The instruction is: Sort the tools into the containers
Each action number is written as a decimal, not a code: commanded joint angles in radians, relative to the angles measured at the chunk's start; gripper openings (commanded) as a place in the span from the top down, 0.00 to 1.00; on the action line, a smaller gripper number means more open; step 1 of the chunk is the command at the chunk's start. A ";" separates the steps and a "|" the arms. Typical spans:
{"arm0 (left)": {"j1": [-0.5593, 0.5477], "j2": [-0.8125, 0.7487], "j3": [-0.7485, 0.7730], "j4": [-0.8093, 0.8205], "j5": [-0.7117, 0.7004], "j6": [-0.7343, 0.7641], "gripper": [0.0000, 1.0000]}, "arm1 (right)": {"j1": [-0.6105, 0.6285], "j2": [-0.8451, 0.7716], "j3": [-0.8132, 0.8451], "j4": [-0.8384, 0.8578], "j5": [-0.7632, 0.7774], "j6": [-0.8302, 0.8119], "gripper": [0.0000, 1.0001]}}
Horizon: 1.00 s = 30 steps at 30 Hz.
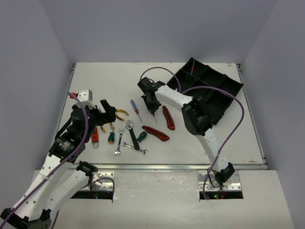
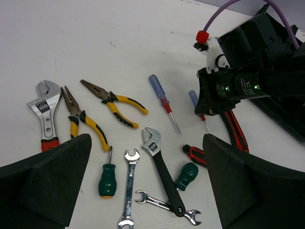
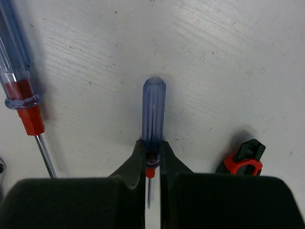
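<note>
My right gripper (image 3: 152, 155) is shut on a blue-and-red screwdriver (image 3: 153, 109) lying on the white table, clamped at the handle's red end; in the top view the gripper (image 1: 151, 106) is left of the black organiser tray (image 1: 209, 90). My left gripper (image 2: 147, 181) is open and empty above several tools: a black-handled adjustable wrench (image 2: 164, 174), two green stubby screwdrivers (image 2: 106, 179), two silver wrenches (image 2: 128, 191), and yellow-handled pliers (image 2: 116, 102). A second blue screwdriver (image 2: 164, 102) lies between the grippers.
One red-black utility knife lies right of the right gripper, another in front of it. A red-handled adjustable wrench (image 2: 45, 112) lies at the far left. A thin red tool (image 1: 192, 67) stands in the tray's far compartment. The table's edges (image 1: 167, 167) frame the work area.
</note>
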 commanded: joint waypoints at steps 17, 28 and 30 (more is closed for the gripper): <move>-0.015 0.036 0.000 0.050 0.021 0.008 0.00 | -0.546 -0.200 0.142 0.386 -0.098 0.160 1.00; -0.015 0.085 0.002 0.046 0.017 0.008 0.00 | -0.559 0.005 0.174 0.761 0.116 -0.151 1.00; -0.015 0.088 0.002 0.048 0.018 0.008 0.00 | -0.559 0.014 0.156 0.781 0.145 -0.172 1.00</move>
